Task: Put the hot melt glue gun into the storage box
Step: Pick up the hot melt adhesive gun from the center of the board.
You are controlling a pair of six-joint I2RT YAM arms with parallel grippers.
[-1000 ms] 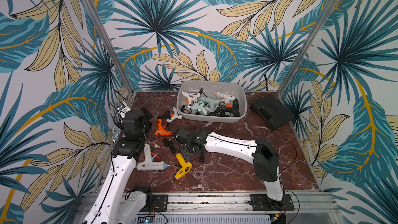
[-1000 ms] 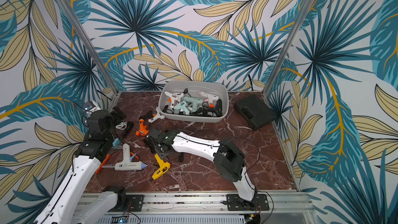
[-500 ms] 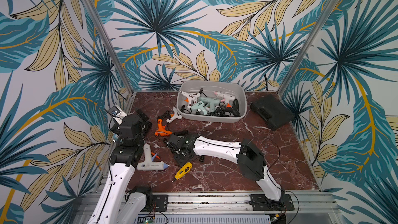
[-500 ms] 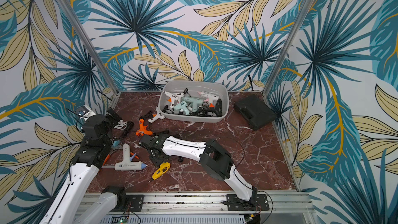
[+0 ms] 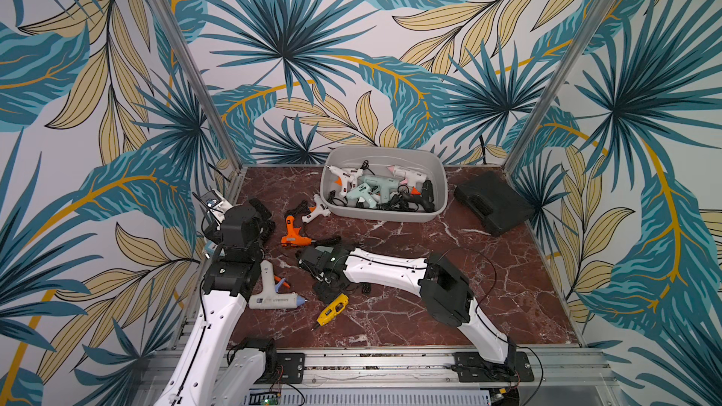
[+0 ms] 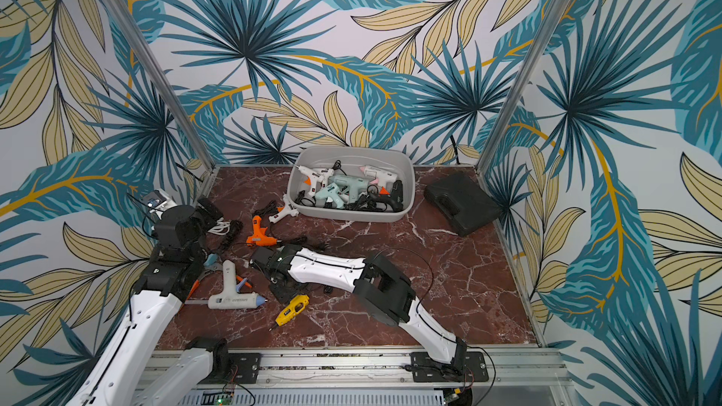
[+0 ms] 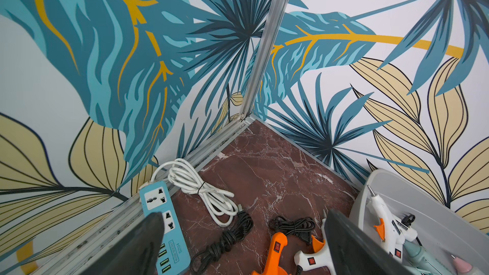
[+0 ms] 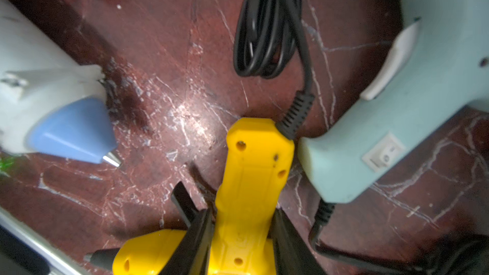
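Right wrist view: the yellow glue gun (image 8: 254, 160) lies with its handle running straight between the jaws of my right gripper (image 8: 243, 220). The jaws stand narrow, one on each side of the handle. As far as this blurred close-up lets me judge, they are still closing and do not yet press against it. A mint glue gun (image 8: 370, 141) sits just beside the end of the yellow handle, and a white glue gun (image 8: 53, 117) with a blue nozzle lies off to the other side.

In both top views the yellow glue gun (image 5: 332, 308) (image 6: 292, 308) is on the red marble worktop (image 5: 429, 251) near the front rail. It is well apart from the storage box (image 5: 383, 212) (image 6: 351, 214) at the back, which holds several guns.

Left wrist view: my left gripper (image 7: 243, 214) has its jaws spread wide.
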